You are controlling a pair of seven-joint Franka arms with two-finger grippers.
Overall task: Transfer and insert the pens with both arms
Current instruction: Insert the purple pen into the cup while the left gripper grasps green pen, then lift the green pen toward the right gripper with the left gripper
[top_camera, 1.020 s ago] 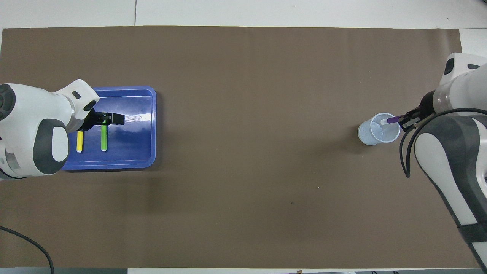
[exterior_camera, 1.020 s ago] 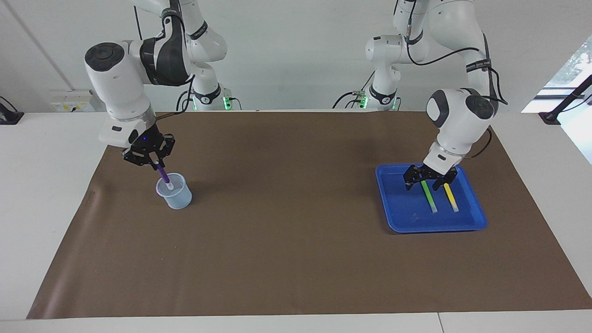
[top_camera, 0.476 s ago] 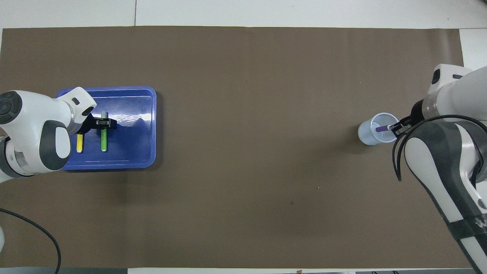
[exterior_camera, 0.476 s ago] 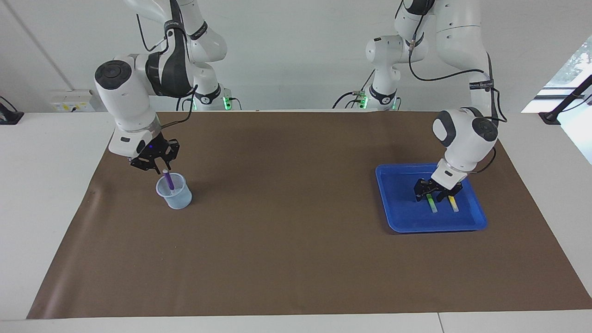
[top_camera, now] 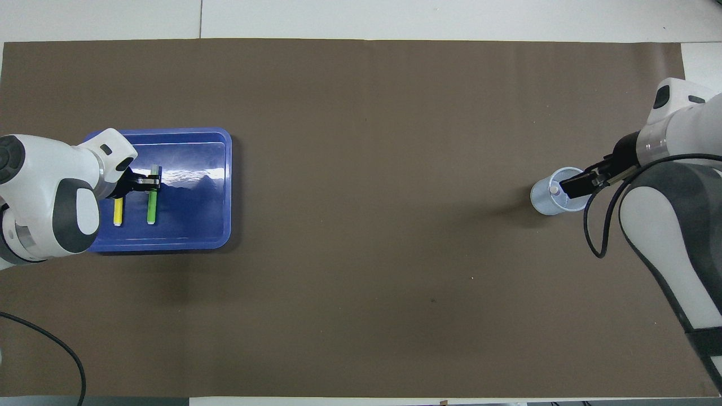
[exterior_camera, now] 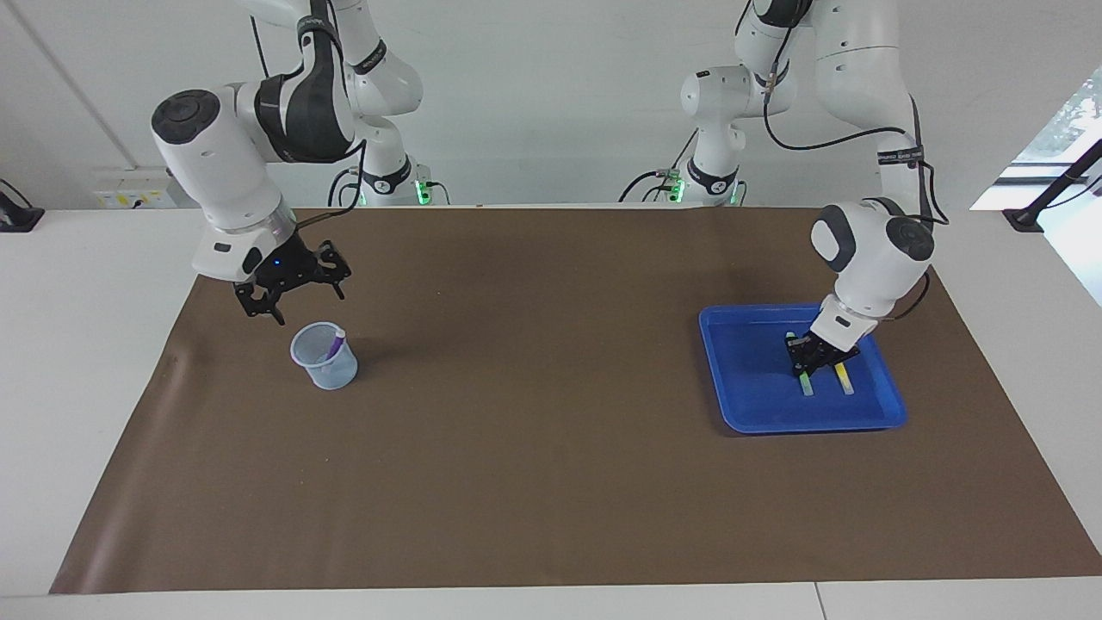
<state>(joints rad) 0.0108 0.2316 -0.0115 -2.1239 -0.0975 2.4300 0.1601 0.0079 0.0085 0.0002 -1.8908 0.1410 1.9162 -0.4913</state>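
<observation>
The purple pen (exterior_camera: 334, 343) leans inside a pale translucent cup (exterior_camera: 325, 366) at the right arm's end of the table; only its tip (top_camera: 555, 190) shows from overhead. My right gripper (exterior_camera: 303, 303) hangs open just above the cup (top_camera: 542, 202), holding nothing. The green pen (exterior_camera: 807, 384) and the yellow pen (exterior_camera: 844, 378) lie side by side in the blue tray (exterior_camera: 749, 425). My left gripper (exterior_camera: 803, 365) is down in the tray, shut on the green pen (top_camera: 151, 207) nearer one end. The yellow pen (top_camera: 118, 212) lies free beside it.
A brown mat (exterior_camera: 534, 430) covers most of the white table. The blue tray (top_camera: 223, 186) sits at the left arm's end and the cup at the right arm's end, with bare mat between them.
My right gripper opened and dropped the purple pen into the cup. My left gripper came down into the tray and shut on the green pen.
</observation>
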